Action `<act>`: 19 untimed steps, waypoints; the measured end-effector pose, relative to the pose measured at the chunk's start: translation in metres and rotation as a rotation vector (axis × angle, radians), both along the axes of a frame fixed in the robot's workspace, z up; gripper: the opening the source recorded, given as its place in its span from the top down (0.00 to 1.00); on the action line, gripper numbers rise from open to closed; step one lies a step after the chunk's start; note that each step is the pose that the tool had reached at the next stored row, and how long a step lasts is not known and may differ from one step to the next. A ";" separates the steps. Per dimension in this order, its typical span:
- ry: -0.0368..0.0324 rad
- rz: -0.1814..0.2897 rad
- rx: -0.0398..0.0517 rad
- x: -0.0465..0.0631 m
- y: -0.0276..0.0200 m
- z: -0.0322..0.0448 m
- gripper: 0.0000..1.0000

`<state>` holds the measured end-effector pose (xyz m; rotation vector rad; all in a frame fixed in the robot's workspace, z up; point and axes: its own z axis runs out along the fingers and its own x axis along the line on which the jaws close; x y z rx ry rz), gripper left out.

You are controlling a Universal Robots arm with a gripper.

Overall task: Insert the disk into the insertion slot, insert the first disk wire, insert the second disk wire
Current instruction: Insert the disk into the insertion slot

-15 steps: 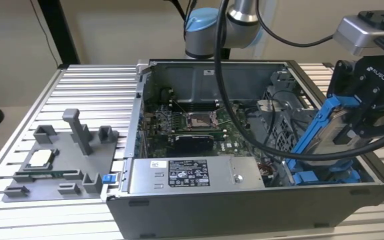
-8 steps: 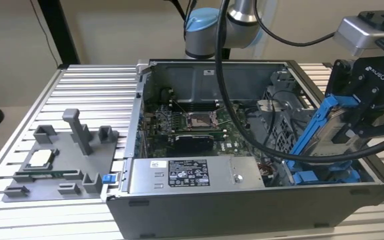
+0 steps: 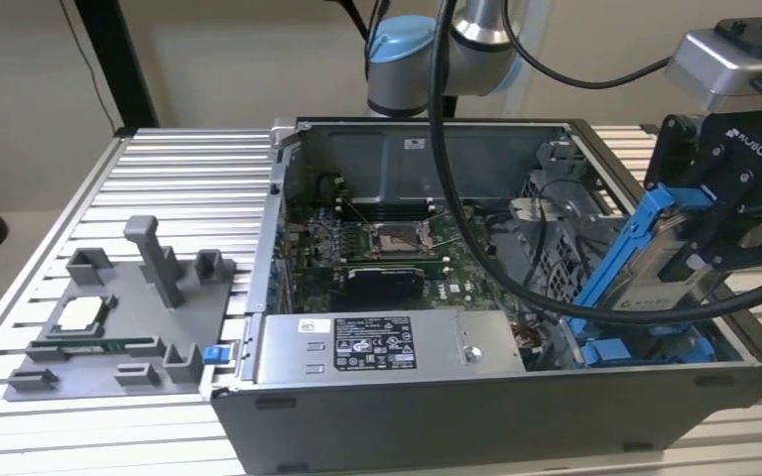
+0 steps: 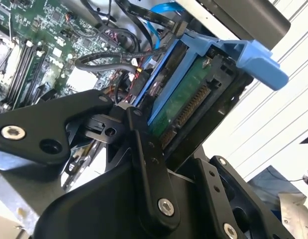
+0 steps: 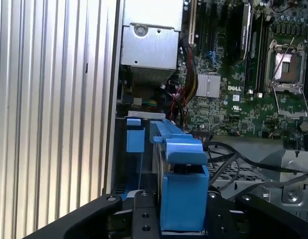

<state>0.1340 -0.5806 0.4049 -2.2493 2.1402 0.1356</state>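
At 6 o'clock in the exterior view, a flat grey power supply box (image 3: 354,347) with a printed label lies behind the near wall of the dark case (image 3: 487,416). At 4 o'clock is the insertion slot (image 3: 639,349), grey sheet metal with blue plastic rails. Just above it the black gripper (image 3: 698,248) is clamped on the disk (image 3: 657,283), a thin silver slab in a bright blue frame, tilted and not yet seated. In the second wrist view the disk (image 4: 186,107) shows a green circuit-board face. Farther back lies the green motherboard (image 3: 381,248). The ribbed aluminium worktop (image 3: 183,178) stretches toward 10 o'clock.
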 end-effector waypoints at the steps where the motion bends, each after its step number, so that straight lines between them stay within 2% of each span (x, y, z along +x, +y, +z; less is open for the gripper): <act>1: 0.0000 0.001 0.0006 0.000 -0.0004 -0.0003 1.00; 11: -0.0003 0.002 0.0056 0.005 -0.0011 -0.0024 1.00; 15: -0.0003 0.002 0.0104 0.005 -0.0011 0.0038 1.00; 19: -0.0003 0.002 0.0107 0.005 -0.0010 0.0043 1.00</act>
